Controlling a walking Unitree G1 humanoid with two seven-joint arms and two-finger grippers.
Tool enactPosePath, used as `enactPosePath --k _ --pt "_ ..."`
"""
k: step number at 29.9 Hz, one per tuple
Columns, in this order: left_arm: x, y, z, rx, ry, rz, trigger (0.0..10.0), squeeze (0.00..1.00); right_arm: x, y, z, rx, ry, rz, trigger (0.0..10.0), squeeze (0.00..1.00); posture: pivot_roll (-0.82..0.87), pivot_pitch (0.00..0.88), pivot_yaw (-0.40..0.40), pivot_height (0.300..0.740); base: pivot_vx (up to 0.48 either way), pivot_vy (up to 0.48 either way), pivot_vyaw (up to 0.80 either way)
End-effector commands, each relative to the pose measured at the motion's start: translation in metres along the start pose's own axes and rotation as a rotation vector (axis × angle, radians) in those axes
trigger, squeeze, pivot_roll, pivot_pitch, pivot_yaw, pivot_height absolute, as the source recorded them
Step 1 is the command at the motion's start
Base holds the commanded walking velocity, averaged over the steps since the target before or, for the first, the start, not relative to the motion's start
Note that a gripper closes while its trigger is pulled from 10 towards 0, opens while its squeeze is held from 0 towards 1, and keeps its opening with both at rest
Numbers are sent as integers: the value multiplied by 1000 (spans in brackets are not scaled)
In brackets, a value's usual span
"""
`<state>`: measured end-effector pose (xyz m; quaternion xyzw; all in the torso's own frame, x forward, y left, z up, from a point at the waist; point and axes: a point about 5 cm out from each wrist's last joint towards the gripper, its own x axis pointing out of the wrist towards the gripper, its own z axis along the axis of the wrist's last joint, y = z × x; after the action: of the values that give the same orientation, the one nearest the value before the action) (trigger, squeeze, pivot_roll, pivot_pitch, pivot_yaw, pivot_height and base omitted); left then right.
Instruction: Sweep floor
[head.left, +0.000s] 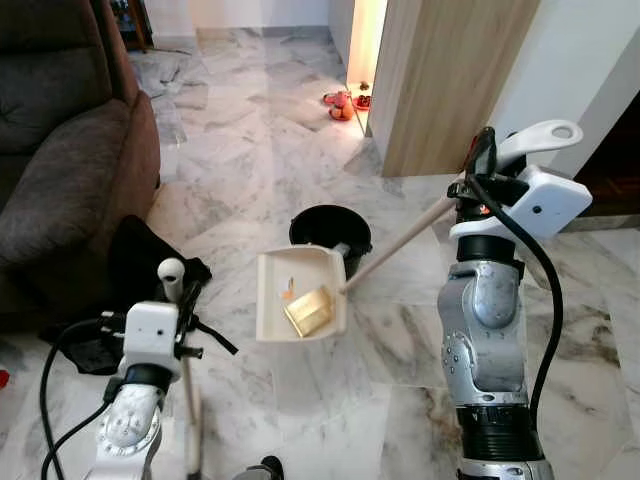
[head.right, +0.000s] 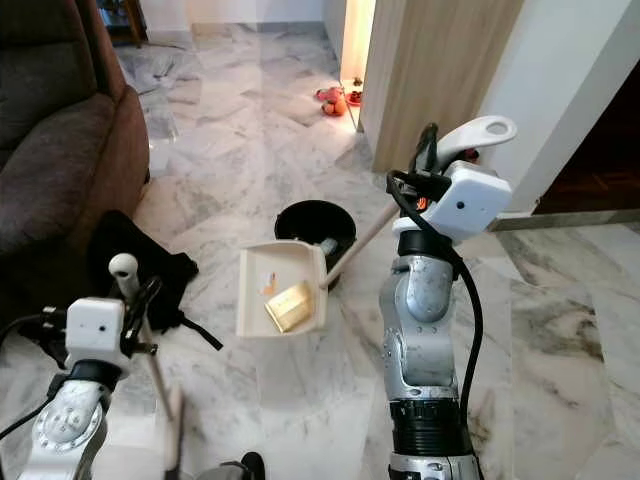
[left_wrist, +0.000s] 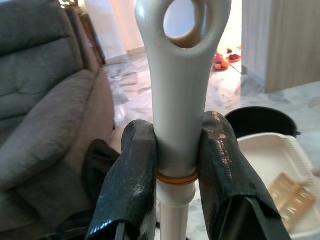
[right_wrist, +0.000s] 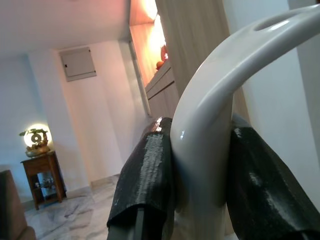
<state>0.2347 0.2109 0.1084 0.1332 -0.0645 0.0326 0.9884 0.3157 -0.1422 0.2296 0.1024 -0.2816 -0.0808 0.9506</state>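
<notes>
My left gripper (left_wrist: 176, 152) is shut on the white broom handle (left_wrist: 181, 75), just below its loop end. In the left eye view that handle (head.left: 173, 273) stands upright low on the left, its stick running down toward the floor. My right gripper (right_wrist: 200, 170) is shut on the curved white dustpan handle (head.left: 541, 134), held up at the right. The long stick (head.left: 400, 246) slants down from it to the cream dustpan (head.left: 272, 300), which hangs tilted just in front of a black bin (head.left: 330, 226). A yellowish wrapper (head.left: 308, 310) and small scraps lie in the pan.
A brown sofa (head.left: 60, 170) fills the left side, with a black cloth (head.left: 140, 255) on the floor beside it. A wooden panel (head.left: 450, 80) and white wall stand at the back right. Red and orange items (head.left: 340, 105) lie by the far doorway. The floor is marble.
</notes>
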Motion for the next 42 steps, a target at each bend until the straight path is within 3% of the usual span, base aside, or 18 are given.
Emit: enactPosePath --k 1,11,34,42 --pt "0 5 10 37 -51 18 10000 0 12 7 23 47 -105 7 10000 0 78 120 -10 740 0 0 0" --pt "2 -1 15 19 -64 16 10000 0 27 4 34 12 -167 0 10000 0 74 111 -13 740 0 0 0" --pt "8 -8 18 5 -88 21 10000 0 30 2 31 11 -170 12 10000 0 82 50 -13 740 0 0 0" --pt "8 -10 17 -1 -88 15 10000 0 30 3 29 21 -166 16 10000 0 80 35 -11 740 285 0 0"
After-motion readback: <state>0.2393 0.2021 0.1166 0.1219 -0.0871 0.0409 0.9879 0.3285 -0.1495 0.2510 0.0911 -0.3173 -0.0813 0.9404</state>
